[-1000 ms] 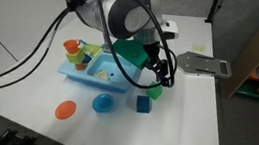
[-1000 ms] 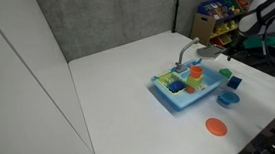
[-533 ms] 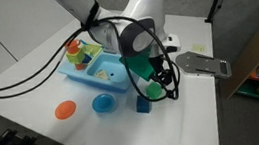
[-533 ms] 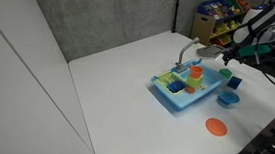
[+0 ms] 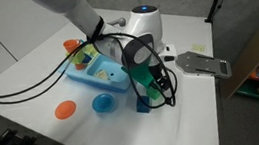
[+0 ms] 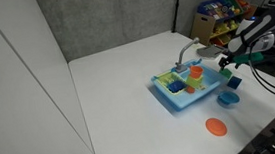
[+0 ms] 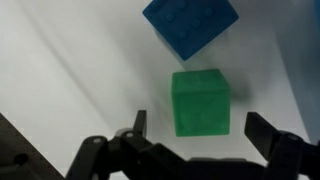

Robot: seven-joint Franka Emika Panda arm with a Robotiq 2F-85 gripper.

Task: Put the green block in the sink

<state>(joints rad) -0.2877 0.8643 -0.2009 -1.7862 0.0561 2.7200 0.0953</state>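
Observation:
In the wrist view the green block (image 7: 200, 100) lies on the white table, with the dark blue cube (image 7: 190, 25) just beyond it. My gripper (image 7: 200, 128) is open, and its two fingers hang above the block without touching it. In both exterior views the gripper (image 5: 156, 91) (image 6: 229, 69) hangs low over the blocks and the green one can be seen. The blue cube (image 5: 143, 104) (image 6: 234, 82) shows beside it. The light blue sink (image 5: 111, 85) (image 6: 175, 102), with several toys in it, stands close by.
An orange disc (image 5: 65, 109) (image 6: 215, 127) and a round blue dish (image 5: 102, 104) (image 6: 227, 98) lie on the table in front of the sink. A grey flat panel (image 5: 201, 66) lies behind the gripper. A shelf of toys (image 6: 222, 14) stands off the table.
The arm has come down and moved toward the blocks; the open gripper now hangs low over the green block.

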